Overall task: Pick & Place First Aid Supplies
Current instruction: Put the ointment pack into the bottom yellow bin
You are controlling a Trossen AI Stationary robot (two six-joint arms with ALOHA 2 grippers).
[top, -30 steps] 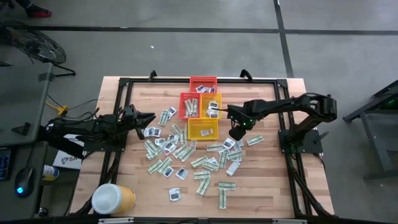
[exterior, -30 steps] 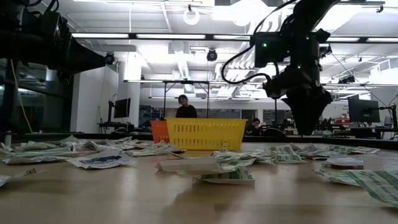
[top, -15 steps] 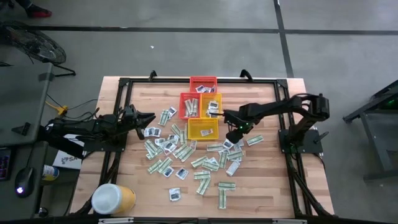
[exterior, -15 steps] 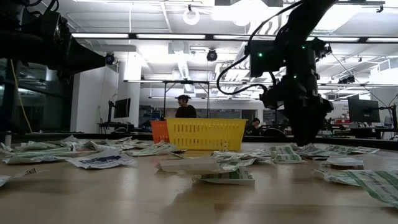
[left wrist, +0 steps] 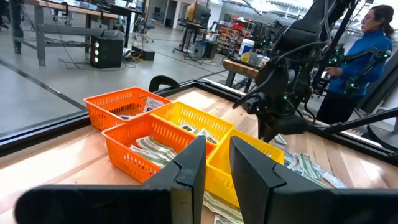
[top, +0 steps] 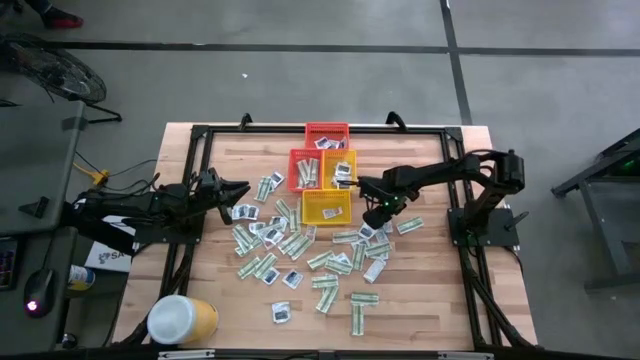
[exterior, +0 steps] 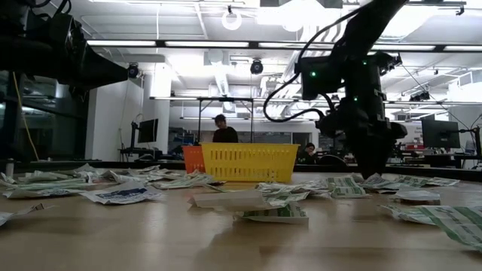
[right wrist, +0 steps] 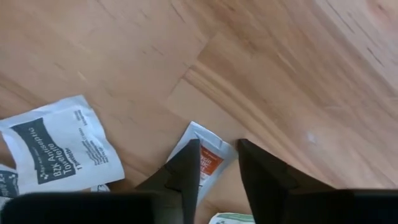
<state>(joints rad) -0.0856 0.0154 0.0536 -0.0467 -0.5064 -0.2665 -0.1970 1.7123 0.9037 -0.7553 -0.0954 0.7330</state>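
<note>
- Reaching down with the right tool onto the table, just at 4 o'clock of the yellow basket.
- Straddling the corner of a small white packet with an orange patch, fingertips either side of it, narrowly parted; firmly gripped or not, cannot tell.
- Lying near it, a white square packet with a dark blue mark.
- Scattered across the table's middle, the first aid supplies, more of them inside the orange baskets.
- Waiting at 9 o'clock, the left tool, fingers slightly parted, holding nothing.
- Standing at 7 o'clock, a yellow tub with a white lid.
</note>
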